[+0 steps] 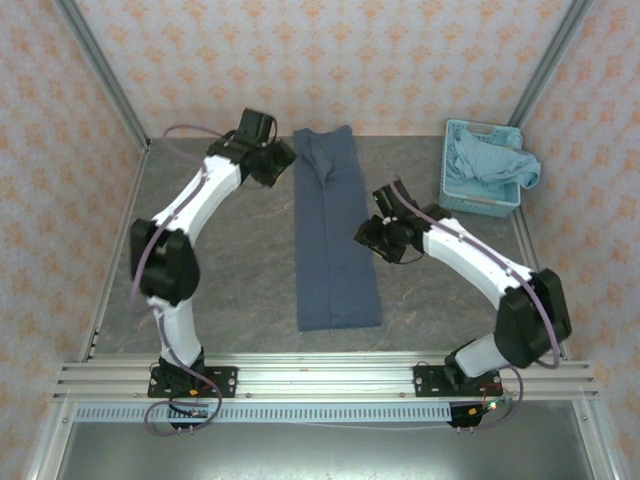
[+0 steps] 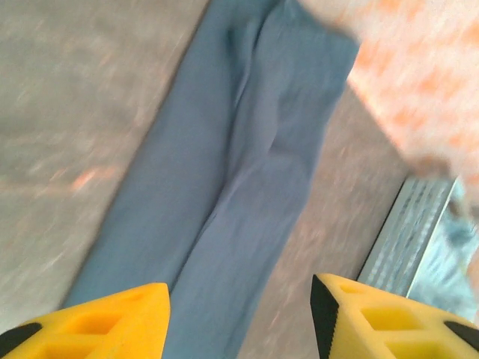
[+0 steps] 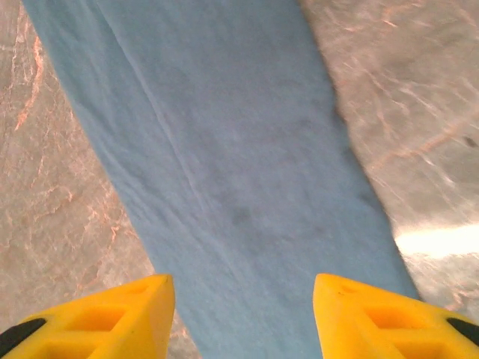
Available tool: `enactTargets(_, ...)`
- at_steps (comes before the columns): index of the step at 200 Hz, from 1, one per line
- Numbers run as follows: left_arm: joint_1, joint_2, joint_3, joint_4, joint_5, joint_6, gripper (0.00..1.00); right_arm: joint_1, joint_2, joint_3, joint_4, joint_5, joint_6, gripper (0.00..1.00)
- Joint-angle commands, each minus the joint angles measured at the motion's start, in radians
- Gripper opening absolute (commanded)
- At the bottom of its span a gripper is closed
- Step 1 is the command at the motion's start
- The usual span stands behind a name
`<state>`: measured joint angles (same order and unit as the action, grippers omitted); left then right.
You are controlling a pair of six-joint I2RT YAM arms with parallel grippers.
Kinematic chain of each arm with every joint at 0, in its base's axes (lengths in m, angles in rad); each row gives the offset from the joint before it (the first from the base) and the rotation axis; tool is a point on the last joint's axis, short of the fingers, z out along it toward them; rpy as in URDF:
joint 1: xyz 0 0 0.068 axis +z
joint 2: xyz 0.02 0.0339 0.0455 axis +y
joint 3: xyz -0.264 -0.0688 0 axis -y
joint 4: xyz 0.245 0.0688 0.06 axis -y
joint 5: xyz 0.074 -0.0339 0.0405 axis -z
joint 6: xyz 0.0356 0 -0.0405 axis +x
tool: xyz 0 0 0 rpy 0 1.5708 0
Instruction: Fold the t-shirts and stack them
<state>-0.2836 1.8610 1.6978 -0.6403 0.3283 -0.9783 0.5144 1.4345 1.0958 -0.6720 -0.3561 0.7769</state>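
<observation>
- Left tool: fingers spread, empty; the dark slate-blue t-shirt stretches ahead of it as a long strip.
- Right tool: fingers spread, empty; same t-shirt lies beneath.

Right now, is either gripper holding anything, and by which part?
Nothing is held: left gripper and right gripper are open and empty, near the dark t-shirt.

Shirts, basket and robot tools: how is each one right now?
Dark blue shirt: folded into a long strip, flat on the table.
Light blue shirt: crumpled in the basket.
Basket: upright, holding that shirt.
Left tool: open, empty.
Right tool: open, empty.
</observation>
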Motion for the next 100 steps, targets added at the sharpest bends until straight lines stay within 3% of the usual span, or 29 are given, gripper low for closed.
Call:
enactTargets(1,-0.072,-0.104,-0.273,-0.177,0.129,0.127,0.53,-0.004,-0.073,-0.087,-0.096,-0.073,-0.031,0.52)
enactTargets(23,-0.161,-0.270,-0.580,-0.198,0.197,0.135,0.53,0.001,-0.136,-0.180,-0.122,-0.166,-0.051,0.53)
enactTargets(53,-0.307,-0.458,-0.900,0.000,0.218,-0.068,0.55,0.024,-0.183,-0.301,-0.120,-0.221,-0.060,0.54)
enactTargets(72,-0.374,-0.487,-0.988,0.121,0.204,-0.184,0.55,0.035,-0.184,-0.358,-0.090,-0.238,-0.046,0.54)
enactTargets(100,-0.448,-0.452,-1.006,0.172,0.183,-0.238,0.55,0.036,-0.168,-0.399,-0.071,-0.228,-0.055,0.54)
